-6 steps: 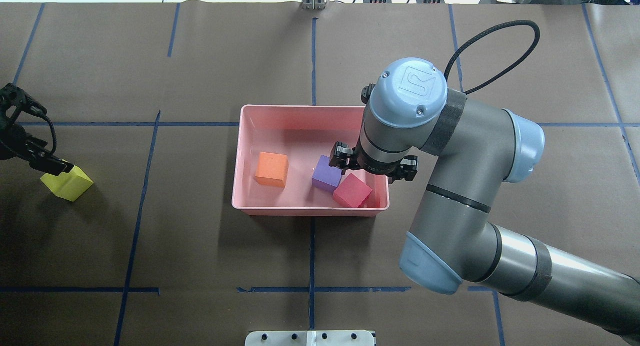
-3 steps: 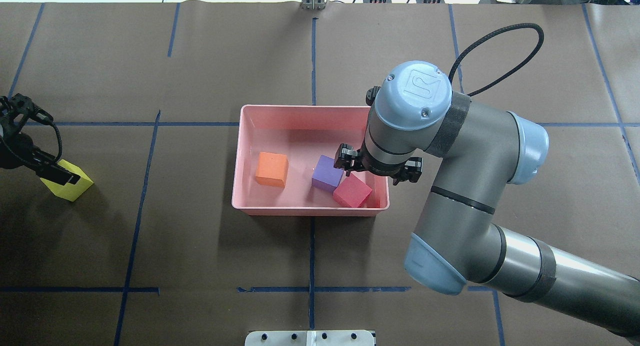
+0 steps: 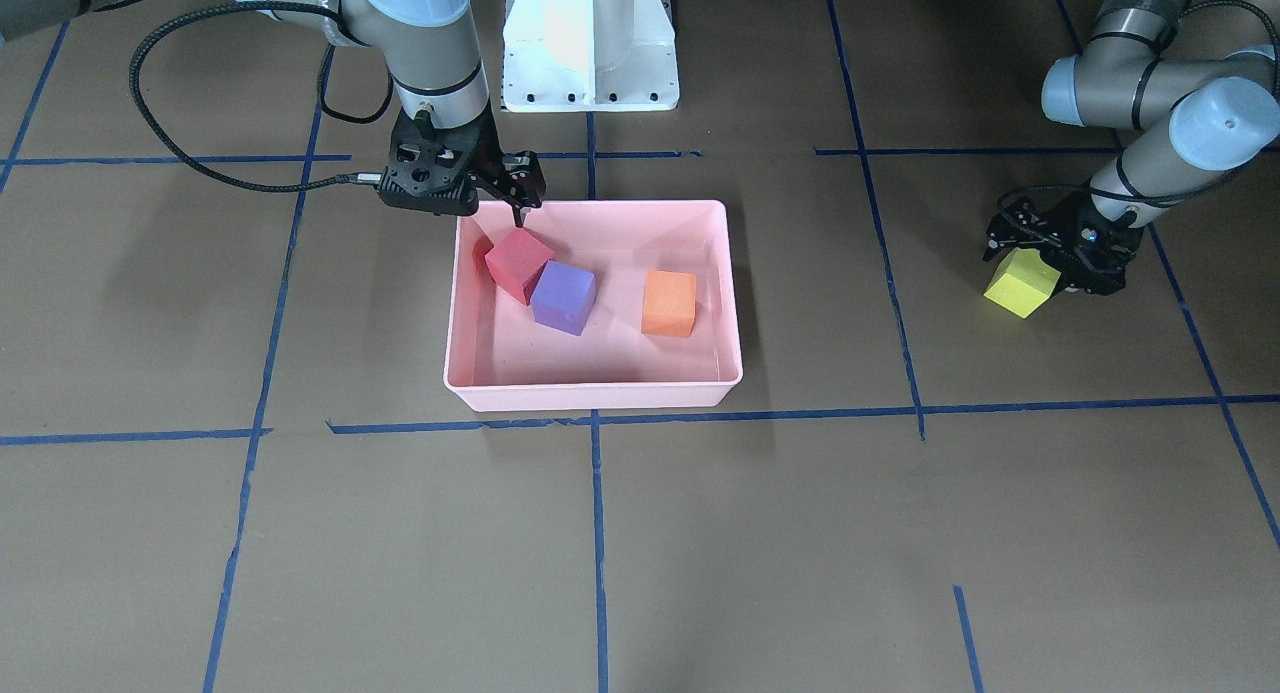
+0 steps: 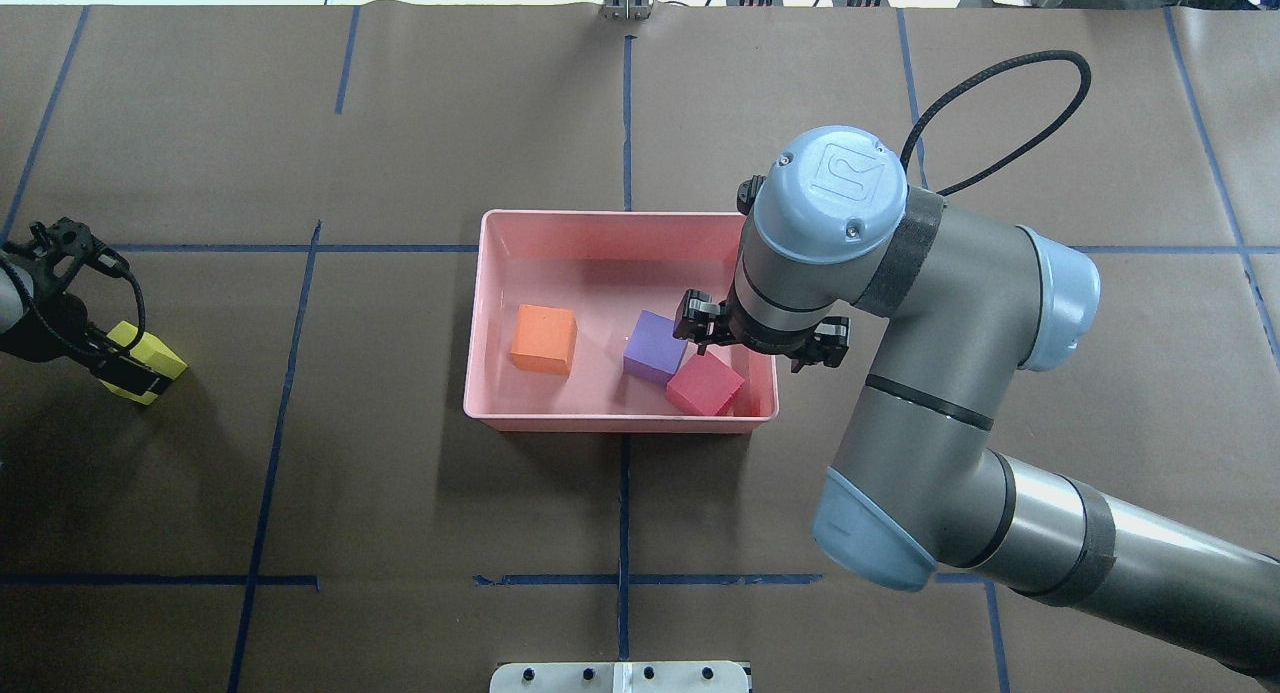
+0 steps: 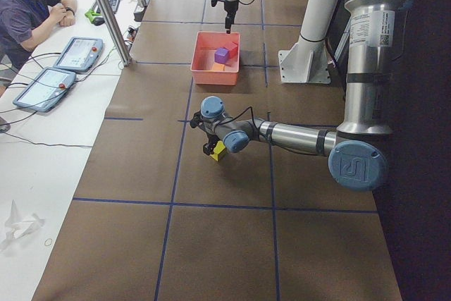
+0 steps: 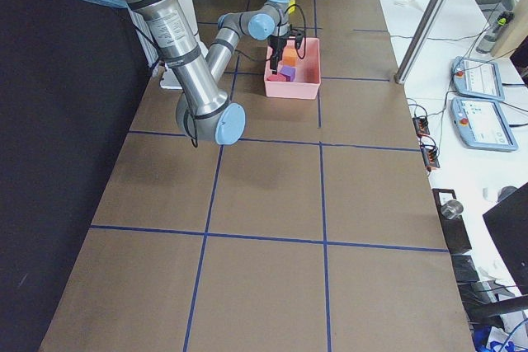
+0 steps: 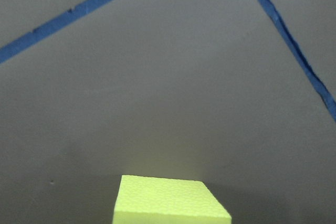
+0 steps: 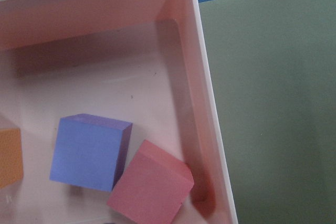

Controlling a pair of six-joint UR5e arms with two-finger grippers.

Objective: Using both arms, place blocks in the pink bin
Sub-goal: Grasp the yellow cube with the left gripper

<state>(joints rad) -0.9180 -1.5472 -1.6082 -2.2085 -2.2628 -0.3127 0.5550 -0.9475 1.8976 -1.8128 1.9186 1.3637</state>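
Observation:
The pink bin (image 4: pixel 600 217) sits mid-table and holds the orange block (image 4: pixel 544 339), the purple block (image 4: pixel 653 347) and the red block (image 4: pixel 705 383), which leans at the right wall. My right gripper (image 3: pixel 505 201) hangs open and empty just above the red block (image 3: pixel 518 263). The right wrist view shows the purple block (image 8: pixel 89 150) and red block (image 8: pixel 152 187) lying free. The yellow-green block (image 4: pixel 160 358) rests on the table at far left. My left gripper (image 4: pixel 132 365) is down over it, fingers apart around it. The left wrist view shows the block's top (image 7: pixel 168 200).
The white pedestal base (image 3: pixel 590 43) stands on the near side of the bin. A metal plate (image 4: pixel 620 676) lies at the near table edge. Blue tape lines cross the brown table cover. An operator (image 5: pixel 28 5) sits at a side desk with tablets (image 5: pixel 77 51).
My left gripper has moved rightwards and down over the yellow-green block, covering more of it. My right arm has shifted a little to the right over the bin. The blocks have not moved.

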